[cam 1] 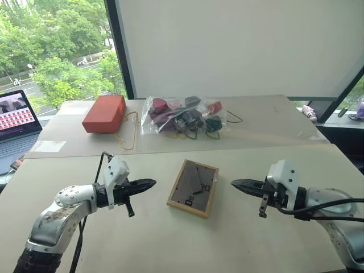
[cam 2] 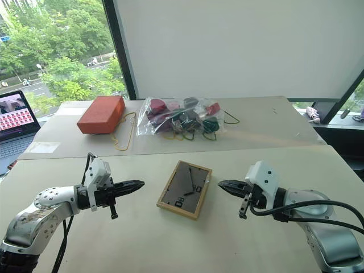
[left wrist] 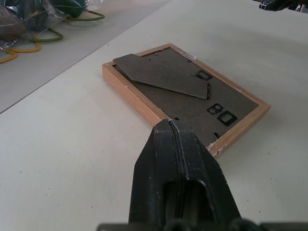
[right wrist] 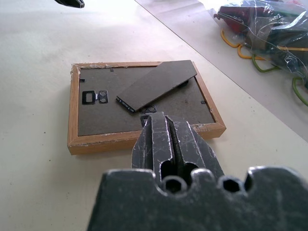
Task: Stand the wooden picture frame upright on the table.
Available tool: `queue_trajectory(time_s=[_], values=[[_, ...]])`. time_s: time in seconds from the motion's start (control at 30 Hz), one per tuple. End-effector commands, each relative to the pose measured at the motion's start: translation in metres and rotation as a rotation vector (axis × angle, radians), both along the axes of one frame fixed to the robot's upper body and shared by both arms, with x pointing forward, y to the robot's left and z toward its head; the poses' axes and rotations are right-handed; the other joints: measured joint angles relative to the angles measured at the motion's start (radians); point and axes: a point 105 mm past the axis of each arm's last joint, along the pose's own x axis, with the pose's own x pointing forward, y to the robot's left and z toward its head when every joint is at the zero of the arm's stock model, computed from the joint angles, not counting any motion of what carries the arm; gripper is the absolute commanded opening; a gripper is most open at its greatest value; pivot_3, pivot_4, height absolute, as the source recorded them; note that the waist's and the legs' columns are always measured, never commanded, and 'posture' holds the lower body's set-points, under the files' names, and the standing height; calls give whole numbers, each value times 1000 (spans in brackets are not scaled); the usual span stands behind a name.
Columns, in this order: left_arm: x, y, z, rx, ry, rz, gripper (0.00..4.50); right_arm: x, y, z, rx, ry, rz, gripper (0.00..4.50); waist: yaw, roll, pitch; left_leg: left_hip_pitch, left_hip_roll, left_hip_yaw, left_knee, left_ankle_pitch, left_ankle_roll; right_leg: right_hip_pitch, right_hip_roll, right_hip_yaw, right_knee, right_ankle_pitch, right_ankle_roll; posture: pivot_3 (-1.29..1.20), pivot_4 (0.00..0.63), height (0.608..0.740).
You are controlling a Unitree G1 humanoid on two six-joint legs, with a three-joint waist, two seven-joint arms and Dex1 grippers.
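The wooden picture frame (cam 1: 193, 188) lies flat and face down on the table (cam 1: 170, 244), its dark grey backing up and the fold-out stand (left wrist: 161, 77) slightly raised. My left gripper (cam 1: 152, 183) hovers just left of the frame, shut and empty, pointing at it. My right gripper (cam 1: 233, 183) hovers just right of the frame, also shut and empty, pointing back toward it. Both wrist views look over shut fingers (right wrist: 166, 137) at the frame's near edge (right wrist: 144, 137).
An orange-red block (cam 1: 104, 112) sits at the back left. A clear bag of coloured items (cam 1: 185, 116) with yellow and green cords lies behind the frame. A laptop (cam 1: 16, 128) stands off the table's left side. Windows lie beyond.
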Motion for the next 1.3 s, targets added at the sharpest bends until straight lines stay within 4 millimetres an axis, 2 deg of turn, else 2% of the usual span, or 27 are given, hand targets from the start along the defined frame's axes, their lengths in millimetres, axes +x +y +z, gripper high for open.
queue_trajectory(time_s=[0.03, 0.13, 0.3, 0.4, 0.5, 0.67, 0.8, 0.9, 1.07, 1.17, 1.3], values=[[1, -2, 8, 2, -32, -2, 17, 1, 3, 0, -12, -15, -5, 0, 0, 0, 0, 0, 0, 0, 0, 0, 0, 0, 0, 0, 0, 0, 0, 0, 150, 740], [18, 1, -10, 54, -26, 78, 17, 7, -6, -34, -118, 103, -103, 0, 2, 0, 0, 0, 0, 0, 0, 0, 0, 1, 0, 0, 0, 0, 0, 0, 150, 740], [36, -2, -43, 194, -46, 132, 17, 19, -4, -56, -158, 158, -216, 0, 1, 0, 0, 0, -1, 0, 1, 0, 0, 0, 0, 0, 0, 0, 0, 0, 150, 740], [36, -18, -58, 215, -42, 78, 17, 29, 5, -63, -188, 133, -268, 0, -2, 0, 0, 0, 0, 1, 1, 0, 0, 0, 0, 0, 0, 0, 0, 0, 150, 740], [27, -36, -68, 236, -34, -25, 17, 36, 18, -65, -195, 121, -289, 0, 1, 0, 0, 0, 0, 0, 1, 0, -1, -1, 0, 0, 1, 0, 0, 0, 150, 740], [10, -50, -70, 240, -7, -149, 17, 51, 44, -67, -215, 93, -278, 0, 1, 0, 0, 0, -1, 0, 1, 0, -1, 0, 0, 0, 1, 0, 0, 0, 150, 740], [-8, -45, -66, 225, 45, -210, 17, 59, 56, -63, -213, 79, -269, 0, -3, 1, 0, 0, 0, 0, 0, 0, 0, -1, 0, 0, 1, 0, 0, 0, 150, 740], [-22, -34, -72, 272, 86, -235, 17, 57, 68, -65, -217, 78, -224, 0, -7, 1, -1, -1, 0, 0, 0, 0, 0, -1, 0, 0, 3, 0, 0, 0, 150, 740], [-20, -20, -77, 296, 96, -168, 17, 49, 69, -69, -232, 99, -202, 0, -6, 1, -1, 0, 0, 0, 0, 0, 1, -1, 0, 0, 2, 0, 0, 0, 150, 740], [-13, -9, -78, 330, 67, -115, 17, 46, 62, -72, -240, 116, -217, 0, -8, 1, -1, 0, 0, 0, 0, 0, 1, -1, 0, 0, 2, 0, 0, 0, 150, 740], [-7, 5, -63, 362, -97, -79, 17, 40, 48, -78, -260, 142, -237, 0, -6, 1, -1, 1, 0, 0, 0, 0, 1, -1, 0, 0, 1, 0, -1, 0, 150, 740]])
